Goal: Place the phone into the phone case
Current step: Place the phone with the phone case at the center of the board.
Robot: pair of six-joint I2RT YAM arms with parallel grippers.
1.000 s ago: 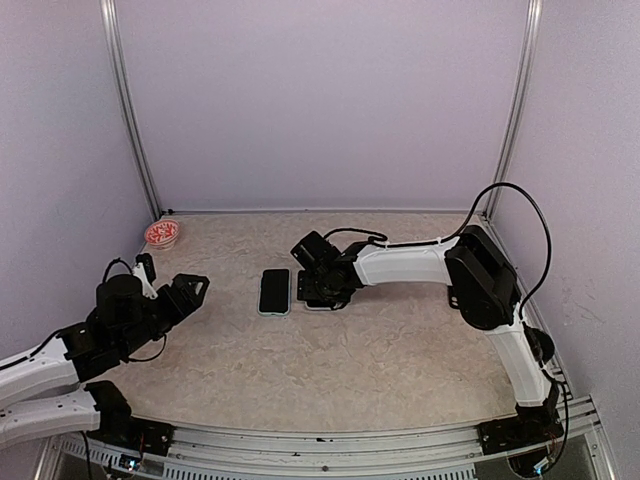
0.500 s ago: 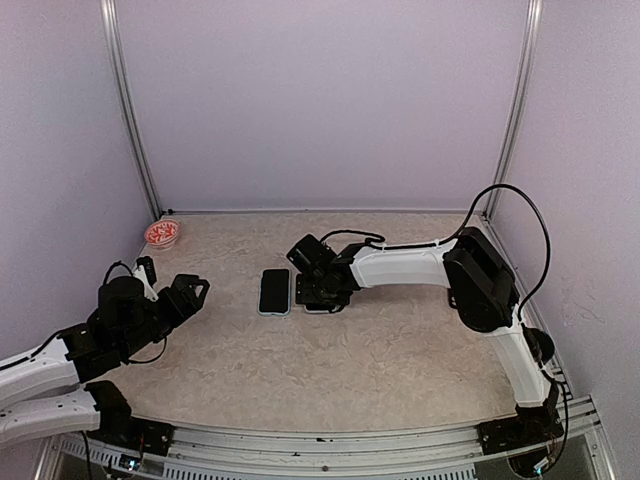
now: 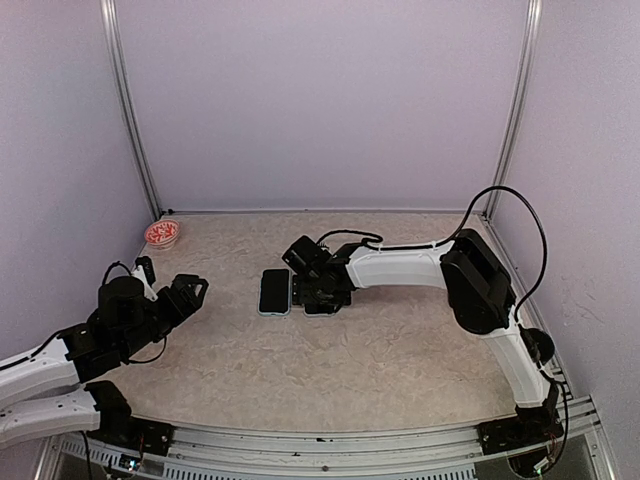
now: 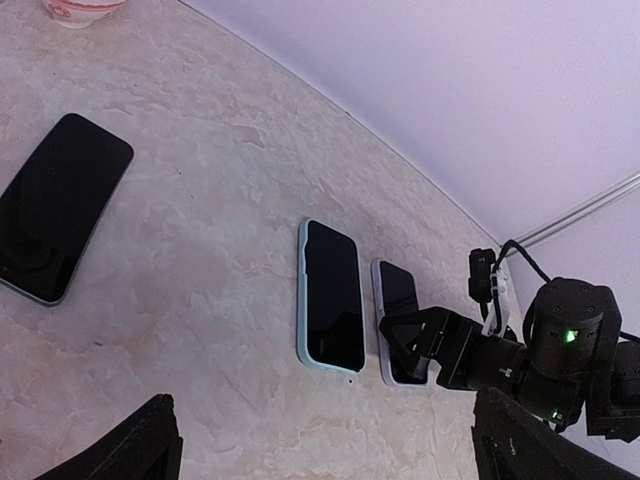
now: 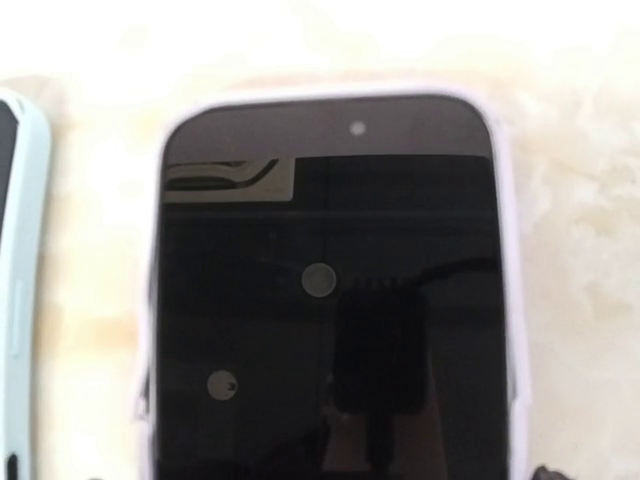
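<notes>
A black phone [image 5: 330, 300] lies flat inside a pale lilac phone case [image 5: 507, 250], which rims it on three sides in the right wrist view. My right gripper [image 3: 316, 292] hovers low over its near end, jaws spread wide, fingers almost out of its own view. In the left wrist view the same phone [image 4: 398, 296] shows beside the right gripper [image 4: 430, 345]. Next to it on the left lies a second phone in a light blue case [image 3: 274, 291] [image 4: 332, 296]. My left gripper [image 4: 335, 450] hangs open and empty at the left, well short of both phones.
A third dark phone [image 4: 58, 222] lies nearer my left arm. A red-and-white bowl [image 3: 161, 234] sits in the back left corner by the wall. The right arm [image 3: 420, 265] stretches across from the right side.
My right gripper has slid slightly to the left over the lilac-cased phone and its jaws have widened. The left arm has not moved.
</notes>
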